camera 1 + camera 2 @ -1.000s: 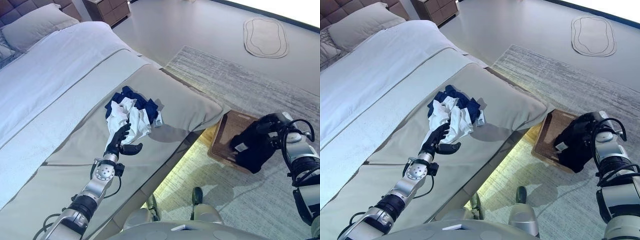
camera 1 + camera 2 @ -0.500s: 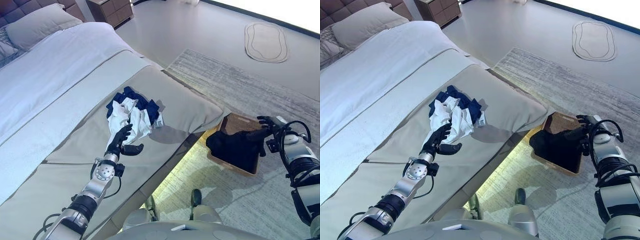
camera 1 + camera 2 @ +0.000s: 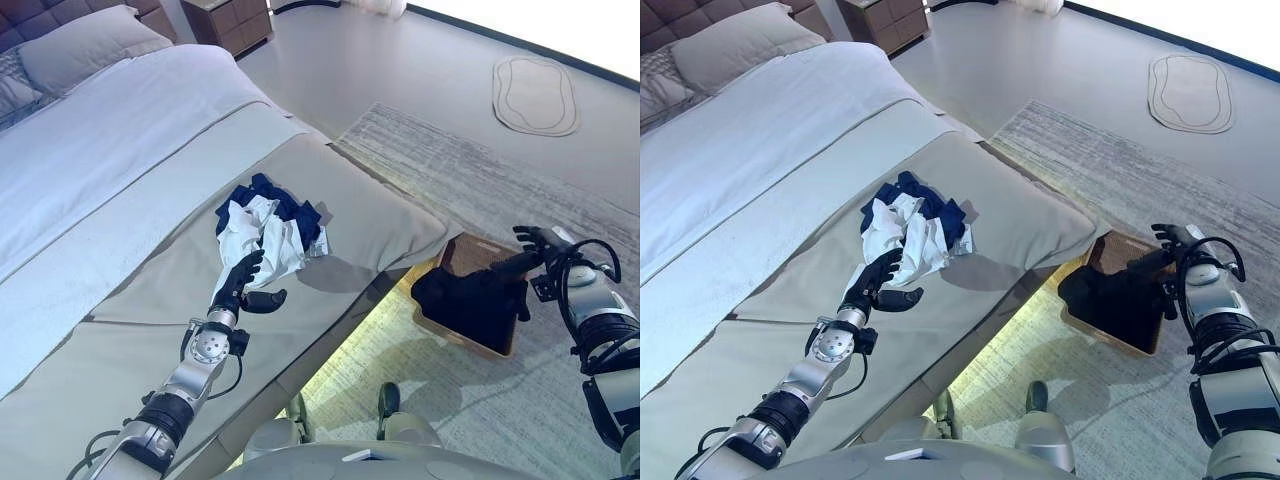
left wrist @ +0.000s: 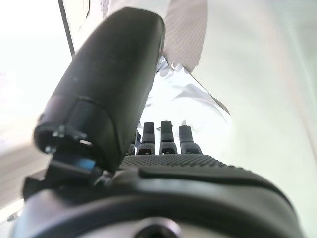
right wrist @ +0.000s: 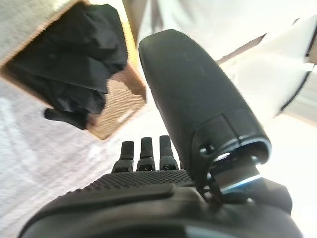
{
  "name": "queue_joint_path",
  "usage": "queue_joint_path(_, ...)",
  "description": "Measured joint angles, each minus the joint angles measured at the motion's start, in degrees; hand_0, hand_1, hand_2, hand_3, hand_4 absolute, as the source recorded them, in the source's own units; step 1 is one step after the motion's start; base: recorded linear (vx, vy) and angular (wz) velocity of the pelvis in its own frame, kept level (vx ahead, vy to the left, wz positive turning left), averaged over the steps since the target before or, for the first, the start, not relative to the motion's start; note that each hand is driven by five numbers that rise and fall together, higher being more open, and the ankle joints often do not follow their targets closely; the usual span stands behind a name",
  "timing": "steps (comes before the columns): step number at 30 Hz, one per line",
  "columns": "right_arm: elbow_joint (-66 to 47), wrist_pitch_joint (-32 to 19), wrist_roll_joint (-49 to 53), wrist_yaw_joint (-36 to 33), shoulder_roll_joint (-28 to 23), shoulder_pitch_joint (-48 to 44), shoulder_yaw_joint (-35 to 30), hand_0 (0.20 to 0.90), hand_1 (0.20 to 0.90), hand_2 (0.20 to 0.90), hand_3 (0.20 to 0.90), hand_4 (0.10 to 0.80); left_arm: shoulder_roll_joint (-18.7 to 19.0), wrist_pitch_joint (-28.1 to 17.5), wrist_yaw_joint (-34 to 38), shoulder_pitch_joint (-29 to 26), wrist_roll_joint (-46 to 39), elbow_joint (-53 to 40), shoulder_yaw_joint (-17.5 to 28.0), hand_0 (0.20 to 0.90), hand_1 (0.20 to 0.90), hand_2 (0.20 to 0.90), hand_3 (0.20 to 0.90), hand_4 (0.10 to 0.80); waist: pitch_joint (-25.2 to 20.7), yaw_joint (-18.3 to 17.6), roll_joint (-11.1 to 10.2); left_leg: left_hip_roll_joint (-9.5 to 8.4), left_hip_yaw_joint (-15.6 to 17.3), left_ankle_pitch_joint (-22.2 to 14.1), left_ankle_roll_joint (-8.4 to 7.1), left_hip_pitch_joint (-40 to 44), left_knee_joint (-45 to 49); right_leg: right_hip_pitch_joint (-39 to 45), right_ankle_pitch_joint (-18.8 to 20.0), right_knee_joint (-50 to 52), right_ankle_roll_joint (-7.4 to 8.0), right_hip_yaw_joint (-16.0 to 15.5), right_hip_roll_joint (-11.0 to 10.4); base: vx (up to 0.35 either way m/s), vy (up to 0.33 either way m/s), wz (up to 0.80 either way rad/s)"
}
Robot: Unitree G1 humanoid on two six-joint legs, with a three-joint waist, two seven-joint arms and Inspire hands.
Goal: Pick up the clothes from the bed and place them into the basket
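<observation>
A pile of white and navy clothes (image 3: 268, 225) lies on the beige bedspread (image 3: 150, 300) near the bed's foot. My left hand (image 3: 243, 285) hovers open above the bed, its fingers over the white cloth's near edge. Past the fingers, the left wrist view shows white cloth (image 4: 190, 94). A brown woven basket (image 3: 462, 245) stands on the floor beside the bed's corner, with a black garment (image 3: 470, 295) lying in it and draping over its left and right rims. My right hand (image 3: 540, 250) hovers open just right of the basket, holding nothing. The basket (image 5: 119, 111) and black garment (image 5: 84, 54) show in the right wrist view.
A white duvet and grey pillows (image 3: 90, 40) cover the bed's head end. A wooden nightstand (image 3: 225, 15) stands beyond it. A grey rug (image 3: 480, 170) lies under the basket, and a small oval mat (image 3: 535, 95) sits far off on the floor.
My right hand opened and let go of the black garment, which dropped into the basket. The left hand has stayed by the pile. The camera shifted slightly.
</observation>
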Motion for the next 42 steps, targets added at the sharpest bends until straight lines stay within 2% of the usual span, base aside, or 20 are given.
queue_joint_path(6, -8.0, -1.3, 0.1, -5.1, 1.5, 0.0, 0.4, 0.900, 0.900, 0.900, 0.900, 0.800, -0.1, 0.0, 3.1, 3.0, 0.0, -0.5, 0.8, 0.900, 0.900, 0.900, 0.900, 0.800, 0.0, 1.6, 0.0, 0.05, -1.6, 1.0, -0.15, -1.0, 0.0, 0.3, 0.0, 0.0, 0.00, -2.4, 0.0, 0.058, 0.034, 0.17)
queue_joint_path(9, -10.1, -1.4, 0.1, -9.3, 2.1, 0.0, 0.6, 0.900, 0.900, 0.900, 0.900, 0.800, -0.6, 0.0, 2.9, 2.5, 0.0, -0.5, 0.9, 0.900, 0.900, 0.900, 0.900, 0.800, 0.1, 1.8, -0.7, -0.76, -0.4, 3.8, -2.31, -5.4, 2.9, 0.1, -0.2, 0.0, -0.25, -7.3, -2.2, -0.034, 0.122, 0.70)
queue_joint_path(10, -10.1, -1.5, 0.1, -10.8, 2.1, -0.2, 0.5, 0.900, 0.900, 0.900, 0.900, 0.800, -1.0, 0.0, 2.8, 2.3, 0.0, -0.5, 0.9, 0.900, 0.900, 0.900, 0.900, 0.800, 0.2, 2.0, -0.9, -1.46, 1.9, 4.2, -1.84, -6.0, 3.0, 0.1, -0.3, 0.0, -0.45, -9.4, -3.2, 0.049, 0.171, 0.90)
queue_joint_path(12, -10.5, -1.9, -0.1, -14.1, 3.6, -0.1, 0.6, 0.900, 0.900, 0.900, 0.900, 0.800, -1.2, 0.0, 2.4, 2.8, -0.1, -0.5, 0.9, 0.900, 0.900, 0.900, 0.900, 0.800, -0.1, 1.7, -0.5, -2.33, 6.1, 1.8, 1.44, -5.0, 2.9, 1.2, -1.3, 0.1, -0.92, -11.0, -3.6, 0.095, 0.132, 0.67)
queue_joint_path(13, -11.3, -1.9, -0.3, -15.6, 4.6, -0.1, 0.6, 0.900, 0.900, 0.900, 0.900, 0.800, -1.1, 0.0, 2.4, 3.2, -0.1, -0.5, 0.9, 0.900, 0.900, 0.900, 0.900, 0.800, -0.8, 1.8, 0.7, -2.30, 5.9, -0.1, 3.47, -4.7, 1.8, 0.9, -2.1, 1.1, 0.11, -11.2, -2.9, 0.120, 0.090, 0.43)
queue_joint_path(14, -12.4, -2.0, -1.3, -17.5, 6.3, 0.0, 0.6, 0.900, 0.900, 0.900, 0.900, 0.800, -0.7, 0.1, 2.5, 3.2, -0.1, -0.6, 1.4, 0.900, 0.900, 0.900, 0.900, 0.800, -0.5, 1.8, 0.3, -2.69, 5.8, -0.4, 3.86, -4.7, 1.4, -0.2, -3.2, 4.1, 0.73, -11.3, -3.3, 0.156, 0.019, 0.30)
queue_joint_path(15, -13.6, -2.2, -1.9, -18.3, 7.3, 0.3, 0.7, 0.900, 0.900, 0.900, 0.900, 0.800, -0.4, 0.2, 2.5, 3.1, -0.1, -0.7, 1.8, 0.900, 0.900, 0.900, 0.900, 0.800, -0.3, 1.8, -0.1, -2.64, 5.2, -0.3, 4.28, -4.6, 1.4, -1.3, -4.3, 7.8, 0.46, -11.4, -4.3, 0.131, -0.076, 0.35)
queue_joint_path(16, -15.4, -2.4, -1.7, -19.1, 7.9, 0.9, 0.6, 0.900, 0.900, 0.900, 0.900, 0.800, 0.0, 0.5, 2.4, 2.9, 0.0, -0.7, 1.8, 0.900, 0.900, 0.900, 0.900, 0.800, 0.1, 1.8, -0.5, -3.08, 3.6, -0.8, 4.82, -4.6, 1.6, -3.3, -5.4, 14.1, 1.55, -10.7, -6.2, 0.136, -0.188, 0.57)
queue_joint_path(17, -17.2, -3.3, -1.7, -20.1, 8.0, 2.2, 0.6, 0.900, 0.900, 0.900, 0.900, 0.800, 0.3, 1.1, 2.2, 2.7, -0.1, -0.8, 1.8, 0.900, 0.900, 0.900, 0.900, 0.800, 0.2, 1.2, -0.1, -3.22, 1.0, -0.1, 5.82, -4.1, 1.6, -6.6, -6.6, 22.8, 1.31, -8.7, -7.7, 0.075, -0.228, 0.80)
queue_joint_path(18, -18.1, -4.1, -1.8, -20.8, 8.3, 3.3, 0.6, 0.900, 0.900, 0.900, 0.900, 0.800, 1.0, 1.3, 2.3, 2.4, -0.1, -0.7, 1.8, 0.900, 0.900, 0.900, 0.900, 0.800, 0.5, 0.7, -0.3, -3.40, -1.2, 0.4, 6.30, -3.4, 1.1, -9.1, -9.1, 28.2, 2.22, -5.8, -8.4, -0.010, -0.319, 1.03)
queue_joint_path(20, -18.1, -5.2, -2.7, -22.3, 8.5, 2.9, 0.6, 0.900, 0.900, 0.900, 0.900, 0.800, 3.3, 1.3, 2.4, 0.5, -0.1, -0.7, 1.8, 0.900, 0.900, 0.900, 0.900, 0.800, 1.1, 0.2, -2.3, -4.89, -5.3, 0.8, 4.99, -4.4, 1.5, -11.4, -9.5, 25.7, 2.14, 1.7, -8.1, -0.089, -0.297, 1.15)
queue_joint_path(21, -17.8, -5.8, -3.4, -23.1, 8.1, 1.7, 0.5, 0.900, 0.900, 0.900, 0.900, 0.800, 3.9, 1.2, 2.7, -1.1, -0.1, -0.7, 2.0, 0.900, 0.900, 0.900, 0.900, 0.800, 1.2, -0.4, -3.0, -5.68, -6.6, 0.5, 5.65, -5.8, 1.9, -12.2, -9.5, 21.8, 2.13, 3.2, -8.0, -0.066, -0.202, 1.12)
queue_joint_path(23, -16.7, -6.1, -3.5, -22.9, 7.7, -2.2, 0.7, 0.900, 0.900, 0.900, 0.900, 0.800, 4.4, 1.4, 3.8, -3.5, -0.2, -0.7, 2.0, 0.900, 0.900, 0.900, 0.900, 0.800, 1.7, 0.6, -3.5, -6.81, -8.8, 1.1, 5.24, -8.1, 2.0, -14.0, -9.2, 17.4, 1.68, 3.9, -7.2, -0.113, -0.178, 0.95)
queue_joint_path(24, -16.5, -6.1, -3.5, -22.3, 7.6, -3.6, 0.7, 0.900, 0.900, 0.900, 0.900, 0.800, 4.2, 1.6, 3.9, -3.9, -0.3, -0.9, 2.0, 0.900, 0.900, 0.900, 0.900, 0.800, 1.8, 1.0, -3.3, -6.93, -9.0, 1.2, 5.33, -8.8, 2.0, -13.5, -7.0, 16.1, 0.17, 4.6, -6.8, -0.109, -0.160, 0.78)
queue_joint_path(25, -16.2, -6.1, -3.5, -21.6, 6.8, -5.2, 1.9, 0.900, 0.900, 0.900, 0.900, 0.800, 3.9, 1.8, 4.3, -3.9, -0.3, -1.3, 2.0, 0.900, 0.900, 0.900, 0.900, 0.800, 2.1, 1.7, -2.8, -6.53, -8.8, 1.4, 5.08, -9.2, 2.1, -13.1, -4.8, 15.0, 0.41, 3.2, -6.6, -0.028, -0.109, 0.62)
queue_joint_path(26, -15.4, -6.2, -3.5, -20.9, 6.0, -7.0, 3.3, 0.900, 0.900, 0.900, 0.900, 0.800, 3.6, 2.5, 4.7, -3.9, -0.3, -2.0, 1.9, 0.900, 0.900, 0.900, 0.900, 0.800, 2.5, 3.4, -1.9, -5.64, -9.4, 1.5, 4.66, -9.9, 2.5, -12.4, -4.5, 14.2, 0.21, 1.8, -5.7, 0.003, -0.095, 0.37)
queue_joint_path(27, -14.8, -6.2, -3.7, -20.8, 5.8, -7.6, 3.8, 0.900, 0.900, 0.900, 0.900, 0.800, 3.4, 2.6, 4.7, -4.0, -0.3, -2.2, 1.9, 0.900, 0.900, 0.900, 0.900, 0.800, 2.7, 3.6, -1.8, -5.25, -9.6, 1.5, 4.27, -10.0, 2.7, -12.2, -4.2, 13.6, 0.14, 1.6, -5.5, 0.039, -0.054, 0.30)
queue_joint_path(31, -10.4, -6.1, -6.5, -17.7, 5.1, -12.1, 8.3, 0.900, 0.900, 0.900, 0.900, 0.800, 2.0, 2.4, 4.7, -2.6, -0.3, -3.0, 1.8, 0.900, 0.900, 0.900, 0.900, 0.800, 3.3, 7.7, -1.2, -2.76, -13.1, 3.1, 2.16, -10.8, 2.7, -9.2, -3.7, 10.1, -0.49, -3.4, -2.9, 0.034, 0.005, 0.40)
queue_joint_path(39, -7.5, -2.8, -15.6, -13.4, 5.1, -19.2, 18.7, 0.900, 0.900, 0.900, 0.900, 0.800, 2.3, -0.2, 4.2, -1.5, 0.0, -3.6, 1.8, 0.900, 0.900, 0.900, 0.900, 0.800, 4.9, 11.7, 0.5, -3.24, -14.4, 3.7, 1.20, -11.0, 2.7, -6.0, -3.8, 6.7, -0.50, -7.4, -2.6, 0.026, 0.053, 0.23)
queue_joint_path(42, -4.4, -1.9, -16.6, -12.1, 6.5, -22.1, 19.3, 0.900, 0.900, 0.900, 0.900, 0.800, 3.0, -1.6, 3.7, -2.0, 0.0, -5.6, 1.8, 0.900, 0.900, 0.900, 0.900, 0.800, 6.7, 13.8, 1.5, -3.69, -15.5, 3.7, 1.19, -12.0, 2.9, -6.8, -4.3, 7.5, -0.76, -8.3, -3.1, -0.073, 0.052, 0.21)
